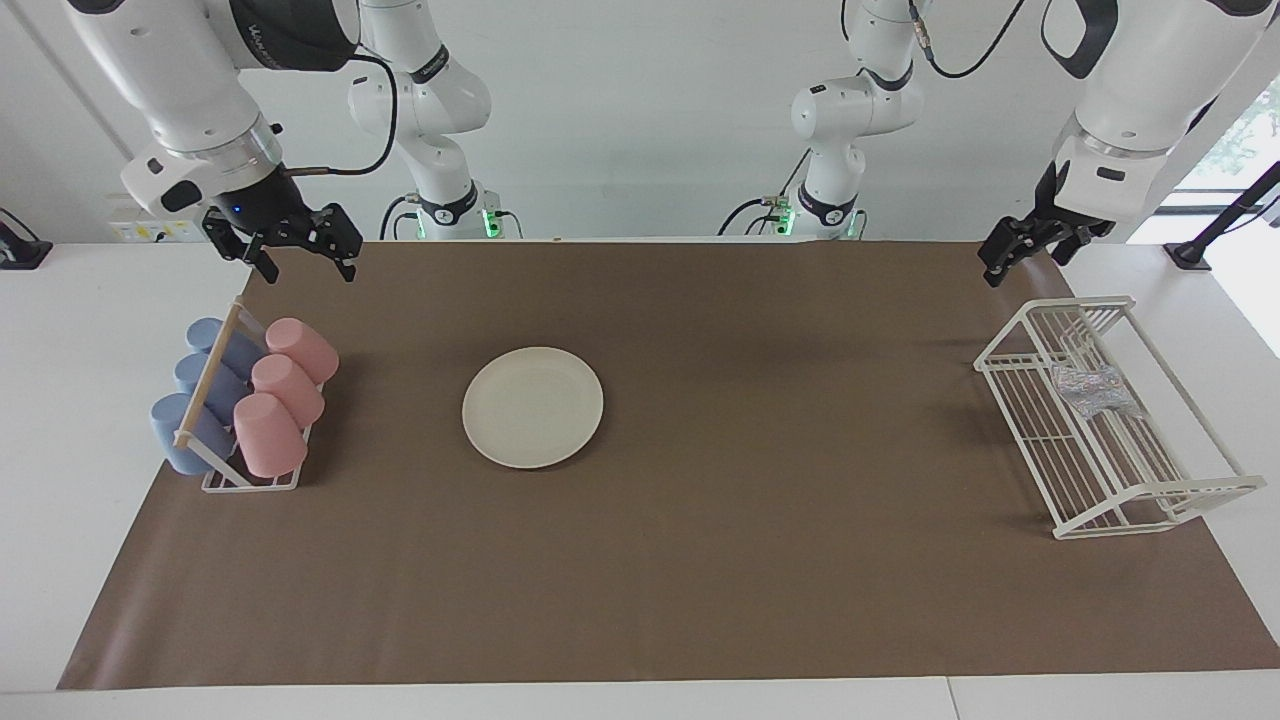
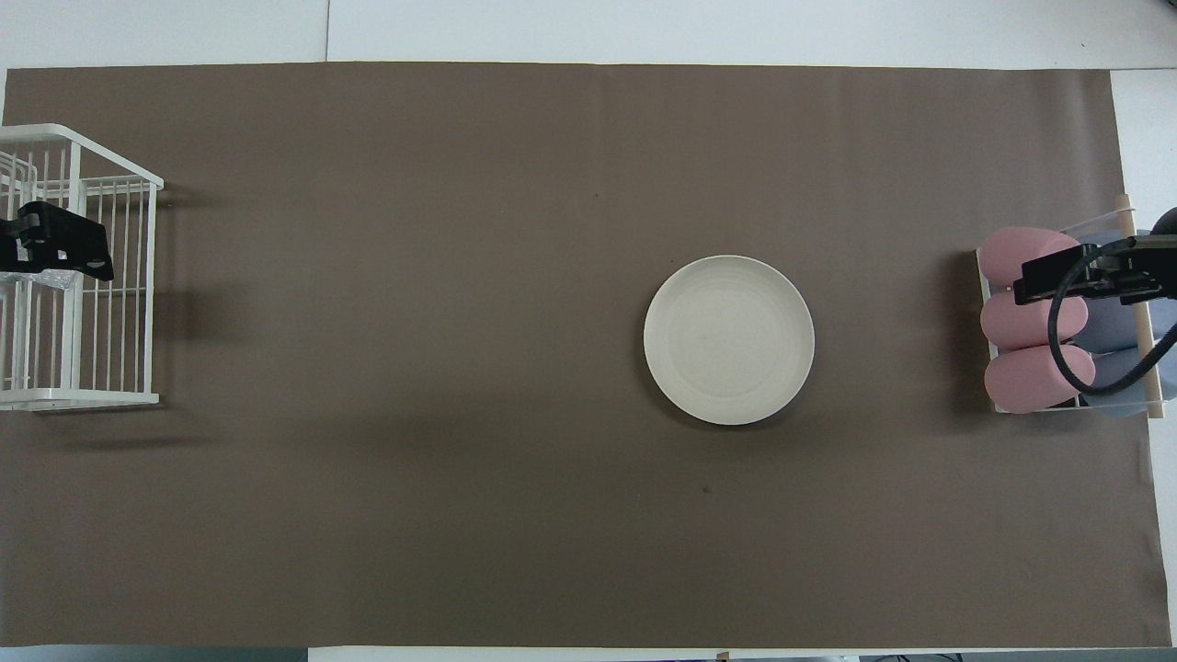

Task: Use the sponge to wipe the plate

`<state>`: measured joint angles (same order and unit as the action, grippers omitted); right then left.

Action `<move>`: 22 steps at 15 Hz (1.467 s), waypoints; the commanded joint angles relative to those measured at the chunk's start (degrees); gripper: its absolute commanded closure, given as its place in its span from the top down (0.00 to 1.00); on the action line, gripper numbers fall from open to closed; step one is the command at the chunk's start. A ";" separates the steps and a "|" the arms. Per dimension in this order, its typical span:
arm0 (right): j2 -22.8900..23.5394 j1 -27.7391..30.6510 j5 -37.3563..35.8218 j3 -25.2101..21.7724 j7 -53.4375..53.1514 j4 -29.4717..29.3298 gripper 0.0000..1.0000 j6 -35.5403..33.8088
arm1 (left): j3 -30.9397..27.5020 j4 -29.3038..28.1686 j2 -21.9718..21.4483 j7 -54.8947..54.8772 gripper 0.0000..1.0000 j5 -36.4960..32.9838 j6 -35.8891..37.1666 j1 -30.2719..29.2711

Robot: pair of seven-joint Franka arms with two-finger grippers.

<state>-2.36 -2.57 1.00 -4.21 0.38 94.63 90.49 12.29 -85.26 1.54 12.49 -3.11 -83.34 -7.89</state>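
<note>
A: Your plate [image 1: 533,407] sits flat on the brown mat [image 1: 760,560] covering the bench [image 1: 70,400], a bit toward the right arm's end of centre. Nothing on it, nothing touching it.

B: Sponge?

A: Sponge [image 1: 1095,390] lies inside the white wire rack [image 1: 1150,505] at the left arm's end, well apart from the plate. Rack wires surround it on the sides; top looks open.

B: Pincers?

A: Left pincer [image 1: 1003,262] hangs in the air over the middle of the rack, holding nothing. Its fingers are apart. Right pincer [image 1: 300,255] hangs over the cup rack [image 1: 250,482], fingers spread, holding nothing.

B: Anything in your way?

A: Cup rack holds three pink cups [image 1: 285,395] and three blue cups [image 1: 205,395] lying on their sides, near the plate but apart from it. Bare mat between plate and wire rack.
</note>
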 commanded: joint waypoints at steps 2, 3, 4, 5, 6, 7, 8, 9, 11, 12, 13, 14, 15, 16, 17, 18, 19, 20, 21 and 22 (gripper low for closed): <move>0.16 0.37 -0.82 0.61 -1.17 -0.24 1.00 -0.58 | -0.25 -4.37 -2.67 -4.94 1.00 5.14 0.64 -2.66; 0.25 0.37 -0.82 0.61 -1.26 -0.24 1.00 -0.49 | -0.77 -6.21 -3.64 -4.85 1.00 5.14 -0.15 -2.48; 0.25 0.37 -0.82 0.61 -1.26 -0.24 1.00 -0.40 | -1.13 -8.49 -4.69 -4.76 1.00 5.14 -1.46 -2.13; 0.25 0.37 -0.82 0.61 -1.26 -0.33 1.00 -0.32 | -2.26 -10.69 -5.57 -4.93 1.00 5.14 -3.91 0.22; 0.25 0.37 -0.82 0.61 -1.35 -0.24 1.00 -0.31 | -6.36 -11.67 -6.02 -4.67 1.00 5.14 -5.33 4.16; 0.25 0.37 -0.82 0.61 -1.26 -0.24 1.00 -0.40 | -10.67 -11.42 -5.85 -4.32 1.00 5.14 -5.43 8.63; 0.16 0.29 -0.82 0.61 -1.26 -0.24 1.00 -0.40 | -12.54 -10.55 -5.41 -3.28 1.00 5.14 -5.17 10.51; 0.25 0.28 -0.82 0.61 -1.26 -0.33 1.00 -0.40 | -12.56 -8.36 -4.62 -2.74 1.00 5.05 -3.68 10.87; 0.25 0.28 -0.82 0.61 -1.26 -0.24 1.00 -0.40 | -12.56 -1.69 -1.37 -2.83 1.00 4.52 1.14 11.23; 0.25 0.28 -0.82 0.61 -1.26 -0.24 1.00 -0.49 | -12.47 -0.79 -1.19 -2.83 1.00 4.96 1.34 11.14; 0.25 0.28 -0.82 0.61 -1.26 -0.24 1.00 -0.58 | -12.38 -2.17 -1.71 -2.83 1.00 5.13 0.56 11.14; 0.25 0.28 -0.82 0.61 -1.26 -0.24 1.00 -0.58 | -12.47 -4.97 -2.50 -2.83 1.00 5.14 -1.10 11.14; 0.25 0.28 -0.82 0.61 -1.26 -0.33 1.00 -0.58 | -12.38 -6.30 -2.94 -2.83 1.00 5.14 -2.08 11.23; 0.25 0.28 -0.91 0.61 -1.26 -0.24 1.00 -0.58 | -12.38 -6.58 -2.86 -2.91 1.00 5.22 -2.17 11.23; 0.25 0.28 -0.82 0.61 -1.26 -0.24 1.00 -0.58 | -12.38 -6.41 -2.86 -2.91 1.00 5.22 -2.00 11.23; 0.16 0.28 -0.82 0.61 -1.26 -0.24 1.00 -0.58 | -12.38 -6.14 -2.77 -2.91 1.00 5.22 -1.83 11.23; 0.16 0.28 -0.82 0.61 -1.26 -0.24 1.00 -0.58 | -12.38 -5.97 -2.68 -2.91 1.00 5.14 -1.82 11.23; 0.16 0.28 -0.82 0.61 -1.26 -0.24 1.00 -0.58 | -12.38 -5.97 -2.68 -2.91 1.00 5.22 -1.74 11.23; 0.25 0.28 -0.82 0.61 -1.26 -0.24 1.00 -0.58 | -12.38 -5.97 -2.68 -2.91 1.00 5.22 -1.74 11.14; 0.16 0.28 -0.91 0.61 -1.26 -0.24 1.00 -0.58 | -12.21 -5.97 -2.85 -2.91 1.00 5.22 -1.82 10.97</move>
<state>-2.34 -2.60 1.00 -4.20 0.32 94.64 90.40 0.81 -90.90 -0.81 9.05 1.38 -84.58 2.50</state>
